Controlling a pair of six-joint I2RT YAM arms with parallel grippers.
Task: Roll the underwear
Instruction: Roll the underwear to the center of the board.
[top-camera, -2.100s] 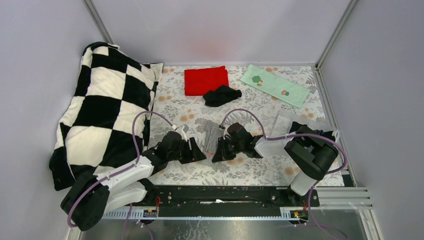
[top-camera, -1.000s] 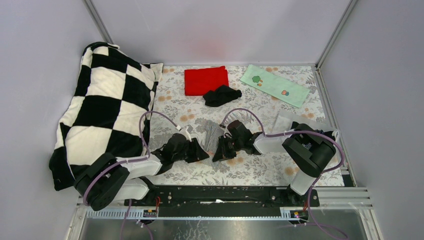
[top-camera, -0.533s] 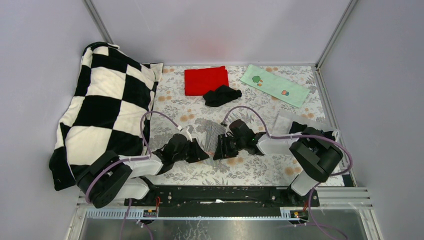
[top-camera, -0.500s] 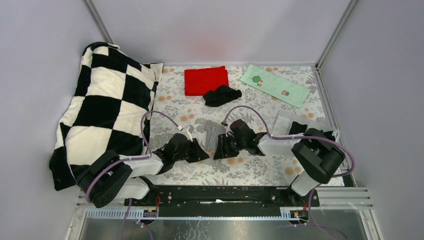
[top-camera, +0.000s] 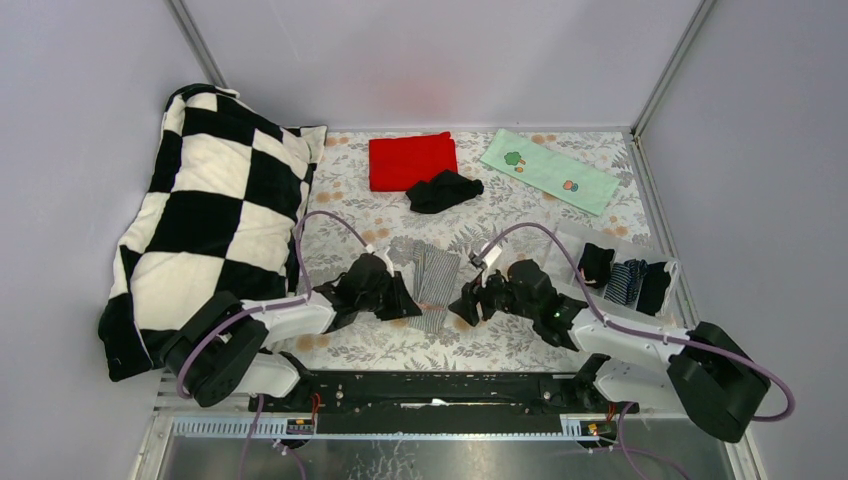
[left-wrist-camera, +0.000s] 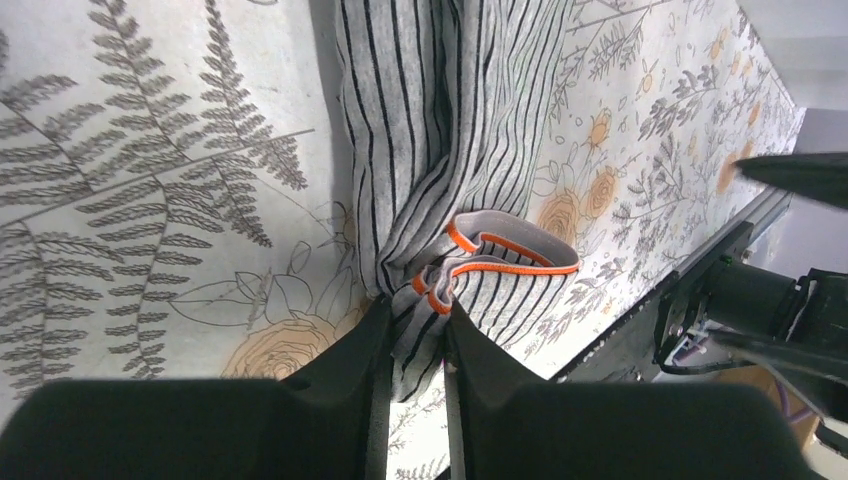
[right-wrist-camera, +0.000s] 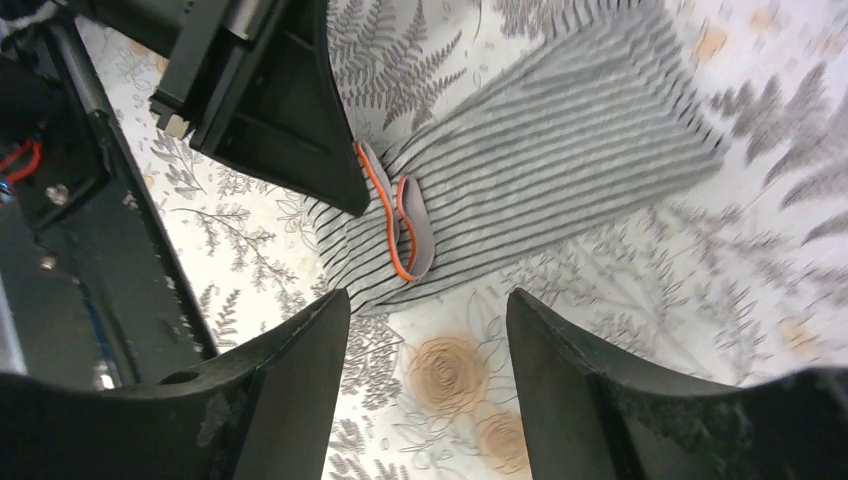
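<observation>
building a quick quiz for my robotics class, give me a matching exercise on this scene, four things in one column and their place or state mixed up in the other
Things:
1. left claw
2. right claw
3. red cloth
4. checkered pillow

Place or state:
a. far side of the floral sheet, near the middle
b. open, nothing between its fingers
c. shut on the grey striped underwear
d. against the left wall

Pairs: 1-c, 2-b, 3-a, 4-d
</observation>
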